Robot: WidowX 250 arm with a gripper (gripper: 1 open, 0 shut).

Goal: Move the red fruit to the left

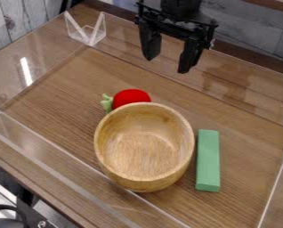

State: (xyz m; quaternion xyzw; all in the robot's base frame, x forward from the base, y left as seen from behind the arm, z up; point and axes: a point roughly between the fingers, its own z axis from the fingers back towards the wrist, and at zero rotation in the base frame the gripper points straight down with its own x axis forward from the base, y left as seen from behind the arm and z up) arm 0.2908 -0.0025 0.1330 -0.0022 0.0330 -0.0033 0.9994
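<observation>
The red fruit (131, 96), small and matte with a green leafy top on its left side, lies on the wooden table just behind the rim of the wooden bowl (144, 147). My gripper (168, 55) hangs above and behind the fruit, toward the back of the table, pointing down. Its black fingers (188, 59) stand apart with nothing between them. It is clear of both fruit and bowl.
A green rectangular block (209, 160) lies right of the bowl. Clear acrylic walls (37, 147) fence the table on all sides. A clear folded plastic piece (87, 28) stands at the back left corner.
</observation>
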